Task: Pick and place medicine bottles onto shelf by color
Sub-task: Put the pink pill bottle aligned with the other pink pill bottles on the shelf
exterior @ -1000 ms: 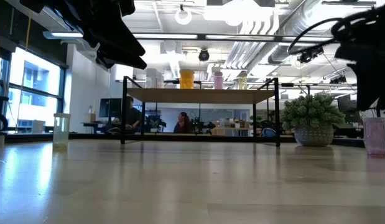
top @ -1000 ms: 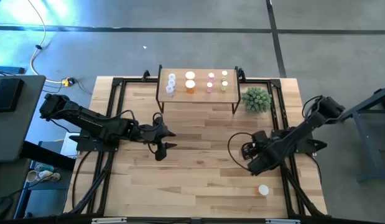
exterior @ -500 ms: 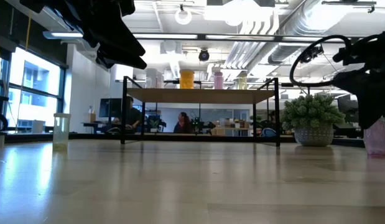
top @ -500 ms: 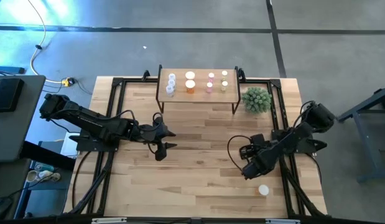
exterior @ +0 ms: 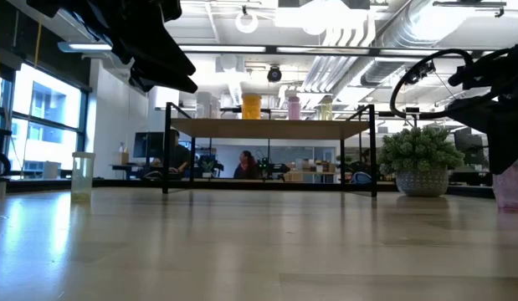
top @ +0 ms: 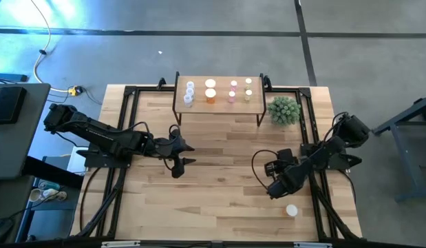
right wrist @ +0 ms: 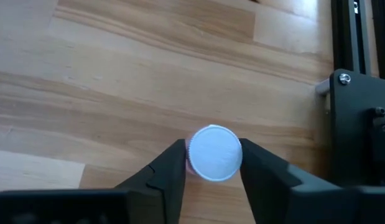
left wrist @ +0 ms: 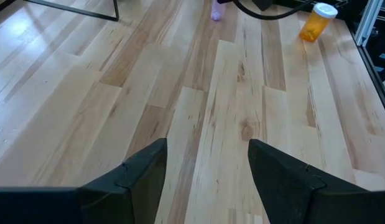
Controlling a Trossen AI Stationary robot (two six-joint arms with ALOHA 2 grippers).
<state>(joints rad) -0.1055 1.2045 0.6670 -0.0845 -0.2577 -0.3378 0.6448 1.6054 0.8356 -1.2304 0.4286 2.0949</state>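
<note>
The right gripper (right wrist: 212, 163) stands low over the table (top: 219, 207) near its right edge, about halfway between the front and back edges. In the right wrist view a pink bottle (right wrist: 214, 153) stands upright directly between the two fingers (right wrist: 170, 169). Its white cap faces the camera, so its long axis points straight up toward the wrist. The fingers lie close on both sides of the cap, touching it or almost so. I judge that they are pinching it, but I cannot tell if the grip is already firm. In the low view the same pink bottle (exterior: 510, 186) shows under the dark arm, with its base on the table.

The left gripper (left wrist: 208, 168) waits with its fingers spread and empty, near the middle of the table toward its left edge.

An orange bottle (top: 292, 211) stands alone toward the front right corner, just beside the right gripper and well apart from the left one.

The shelf (top: 199, 103) stands at the back edge with bottles on it, and the green plant (top: 283, 109) is beside its right end. For the lift, the bottle has to go from the right edge toward the back edge.
</note>
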